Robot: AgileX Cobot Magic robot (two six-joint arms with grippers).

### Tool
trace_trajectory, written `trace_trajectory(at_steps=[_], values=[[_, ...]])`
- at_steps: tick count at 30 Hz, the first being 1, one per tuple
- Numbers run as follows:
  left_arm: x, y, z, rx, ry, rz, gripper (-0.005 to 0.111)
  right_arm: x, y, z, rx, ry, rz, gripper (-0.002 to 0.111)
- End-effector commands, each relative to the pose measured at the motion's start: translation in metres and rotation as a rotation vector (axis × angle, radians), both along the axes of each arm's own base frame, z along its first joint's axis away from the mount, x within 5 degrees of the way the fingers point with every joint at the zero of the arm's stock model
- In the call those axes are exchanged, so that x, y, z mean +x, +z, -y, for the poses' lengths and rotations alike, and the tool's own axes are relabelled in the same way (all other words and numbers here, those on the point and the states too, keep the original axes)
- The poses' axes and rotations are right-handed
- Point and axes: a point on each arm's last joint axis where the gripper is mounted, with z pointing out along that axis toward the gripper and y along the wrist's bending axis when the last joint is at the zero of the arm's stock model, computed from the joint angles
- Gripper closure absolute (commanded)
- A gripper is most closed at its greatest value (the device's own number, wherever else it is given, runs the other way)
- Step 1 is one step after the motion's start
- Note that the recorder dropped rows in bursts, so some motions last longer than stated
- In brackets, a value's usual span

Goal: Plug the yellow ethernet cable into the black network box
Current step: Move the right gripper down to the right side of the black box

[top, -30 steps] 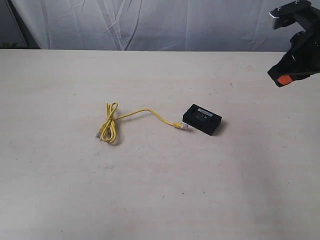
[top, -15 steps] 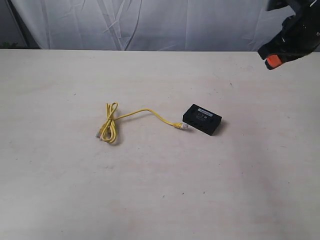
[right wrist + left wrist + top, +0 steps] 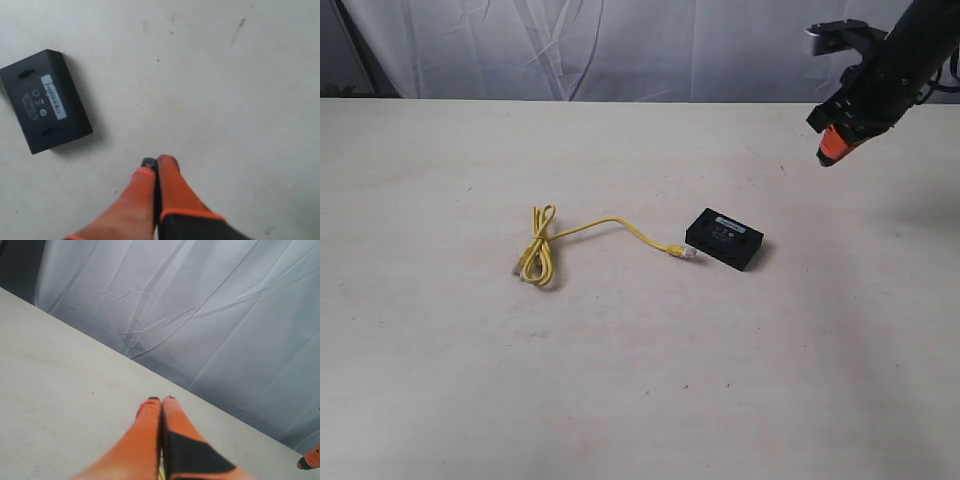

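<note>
Left wrist view shows the left gripper (image 3: 161, 402) with fingers pressed together on nothing, above the counter (image 3: 60, 390). Left of middle lies the yellow ethernet cable (image 3: 542, 250), bundled loop leftmost, one plug reaching just beside the black network box (image 3: 724, 238). Far right, the right gripper (image 3: 828, 150) hangs above the counter, fingers together, empty.

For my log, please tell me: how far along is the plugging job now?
Done: nothing visible; the yellow ethernet cable lies loose, its plug beside the black network box, apparently not inserted. In hand: nothing; the right gripper hangs shut and empty away from the box, the left gripper is shut and empty too. Remaining: grasp the plug and insert it.
</note>
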Motion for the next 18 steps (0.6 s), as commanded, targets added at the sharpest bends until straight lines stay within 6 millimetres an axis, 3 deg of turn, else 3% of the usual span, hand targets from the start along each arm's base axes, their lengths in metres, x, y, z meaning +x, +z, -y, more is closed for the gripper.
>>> trace_trajectory(at_steps=[1,5,18], values=[[0.0,-0.002,0.0,0.006,0.003,-0.003,0.107,0.004,-0.012,0.014,0.061,-0.004,-0.032,0.109],[0.0,-0.002,0.0,0.006,0.003,-0.003,0.107,0.007,-0.023,0.026,0.07,-0.035,-0.057,0.109],[0.0,-0.002,0.0,0.027,0.005,0.0,0.107,0.015,-0.045,0.018,0.168,-0.085,-0.071,0.109]])
